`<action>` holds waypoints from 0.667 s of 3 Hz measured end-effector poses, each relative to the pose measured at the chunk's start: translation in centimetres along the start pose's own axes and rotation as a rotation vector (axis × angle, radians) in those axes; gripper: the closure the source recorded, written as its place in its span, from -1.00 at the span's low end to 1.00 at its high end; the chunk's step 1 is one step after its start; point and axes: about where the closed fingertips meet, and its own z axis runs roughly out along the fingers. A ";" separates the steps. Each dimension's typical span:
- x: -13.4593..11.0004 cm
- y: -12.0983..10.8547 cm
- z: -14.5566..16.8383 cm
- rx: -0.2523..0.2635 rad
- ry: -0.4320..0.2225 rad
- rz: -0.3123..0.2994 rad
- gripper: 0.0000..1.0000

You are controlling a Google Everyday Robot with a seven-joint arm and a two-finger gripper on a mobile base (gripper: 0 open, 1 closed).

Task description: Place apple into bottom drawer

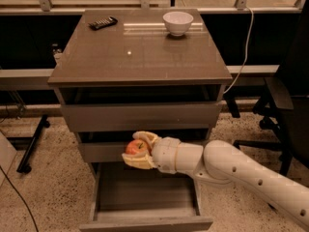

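Observation:
My gripper [137,149] is shut on the apple [137,147], a small red one with an orange blush. It hangs in front of the middle drawer front, just above the open bottom drawer [145,192]. The bottom drawer is pulled out toward me and its inside shows as a bare grey-brown floor. My white arm [241,173] reaches in from the lower right.
A white bowl [177,22] and a black remote [103,22] sit at the back of the cabinet top [140,57]. The two upper drawers [140,116] are shut. A black chair [285,105] stands at the right, a stand foot [31,149] at the left.

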 end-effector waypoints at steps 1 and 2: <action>1.1 0.0 0.4 -0.003 -0.002 0.025 1.00; 2.5 0.3 0.9 -0.017 0.063 0.024 1.00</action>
